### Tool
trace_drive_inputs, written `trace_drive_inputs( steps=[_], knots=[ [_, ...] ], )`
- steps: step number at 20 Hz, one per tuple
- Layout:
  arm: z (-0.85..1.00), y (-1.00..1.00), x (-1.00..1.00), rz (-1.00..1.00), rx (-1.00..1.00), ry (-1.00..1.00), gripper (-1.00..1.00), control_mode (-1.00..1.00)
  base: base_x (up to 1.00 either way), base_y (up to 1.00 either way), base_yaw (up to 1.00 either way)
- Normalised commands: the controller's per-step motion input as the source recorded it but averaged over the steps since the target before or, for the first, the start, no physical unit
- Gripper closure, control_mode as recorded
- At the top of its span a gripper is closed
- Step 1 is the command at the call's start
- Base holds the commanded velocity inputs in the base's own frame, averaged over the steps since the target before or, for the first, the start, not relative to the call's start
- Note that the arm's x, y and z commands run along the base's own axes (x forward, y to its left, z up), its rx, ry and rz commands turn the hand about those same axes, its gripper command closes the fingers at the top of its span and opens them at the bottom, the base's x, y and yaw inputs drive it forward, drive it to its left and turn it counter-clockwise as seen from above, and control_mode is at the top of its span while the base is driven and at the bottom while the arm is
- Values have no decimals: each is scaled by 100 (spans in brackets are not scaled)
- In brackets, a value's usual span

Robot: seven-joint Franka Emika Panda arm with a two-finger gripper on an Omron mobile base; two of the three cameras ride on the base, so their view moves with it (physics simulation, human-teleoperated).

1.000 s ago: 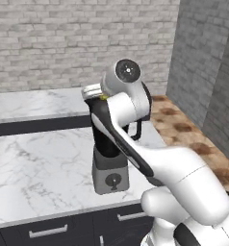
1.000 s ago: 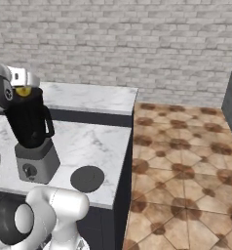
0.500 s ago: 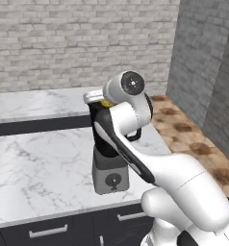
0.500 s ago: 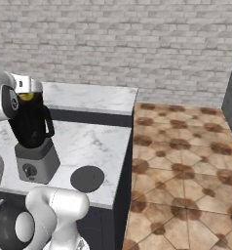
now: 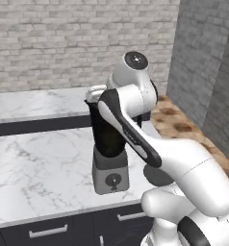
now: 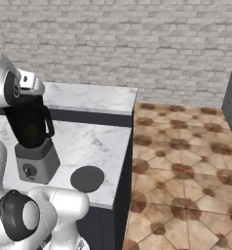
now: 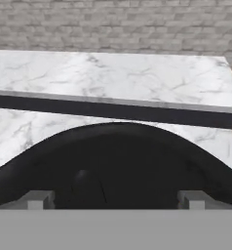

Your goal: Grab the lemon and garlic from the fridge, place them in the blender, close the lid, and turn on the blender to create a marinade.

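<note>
Hand view is looking forward and down at a slant past the two spread finger tips into the dark mouth of the tall black see-through blender jar [image 7: 118,166]; the hand [image 7: 116,200] is hanging released, nothing between the fingers, just above the rim. Right base view is showing a yellowish blur low inside the jar [image 6: 31,131], likely the small round yellow-orange lemon, though too dim to be sure. The flat round dark grey lid [image 6: 87,177] is lying on the white marble surface [image 6: 96,141], just beside the grey square blender base with its round black knob [image 6: 37,163], on the side toward the tiled floor. So the lid is sitting below the hand and off to the robot's right, well apart from the jar mouth. Being a disc lying flat, it offers no long axis; a reach down and rightward looks needed. Garlic is not discernible.
</note>
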Motion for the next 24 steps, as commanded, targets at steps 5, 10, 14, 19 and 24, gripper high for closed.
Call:
trace_drive_inputs(
  steps=[5, 10, 14, 19, 24],
  knots=[
    [62, -19, -52, 0, 1, 9, -100, -100, 0, 0, 0],
    [-12, -87, -100, 0, -2, 17, -100, -100, 0, 0, 0],
    [-100, -100, -100, 0, -14, 27, -100, -100, 0, 0, 0],
    [-87, -78, -85, 0, -11, 2, -100, -100, 0, 0, 0],
    [-20, -5, -4, 1, 0, -18, -100, -100, 0, 0, 0]
  ],
)
